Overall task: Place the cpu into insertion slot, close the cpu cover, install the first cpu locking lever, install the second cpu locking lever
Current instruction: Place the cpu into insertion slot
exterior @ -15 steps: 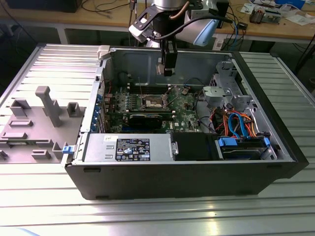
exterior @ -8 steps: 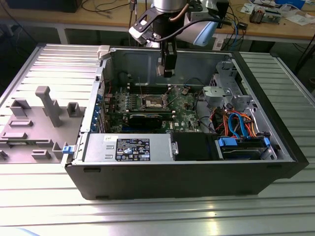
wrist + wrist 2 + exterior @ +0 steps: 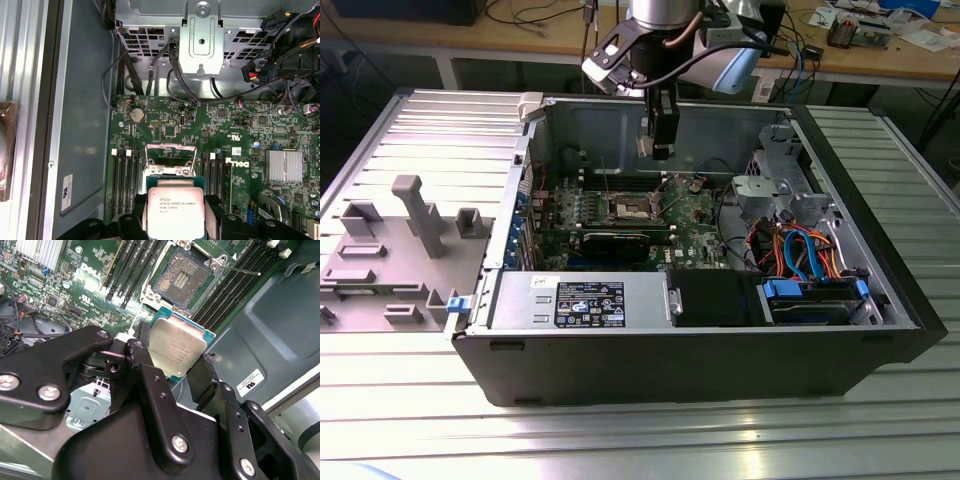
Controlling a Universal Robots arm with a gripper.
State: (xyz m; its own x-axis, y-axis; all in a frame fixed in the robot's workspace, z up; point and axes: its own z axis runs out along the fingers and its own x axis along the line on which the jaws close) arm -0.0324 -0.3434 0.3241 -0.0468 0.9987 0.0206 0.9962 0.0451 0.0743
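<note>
The gripper (image 3: 174,355) is clenched on the cpu (image 3: 179,342). Its black fingers (image 3: 202,375) pinch two opposite edges, and the chip's dull silver top faces the camera in both wrist views. The cpu hangs in the air, apart from the green motherboard (image 3: 60,285). Just beyond lies the insertion slot (image 3: 182,277) with its contact grid exposed (long black memory slots (image 3: 135,265) flank it on both sides). A thin locking lever (image 3: 240,271) sticks out beside the slot. In the first wrist view the cpu cover (image 3: 170,146) stands tilted up behind the chip. In the exterior view the arm reaches down into the open computer case (image 3: 670,360), which lies on a ribbed metal table (image 3: 620,440).
</note>
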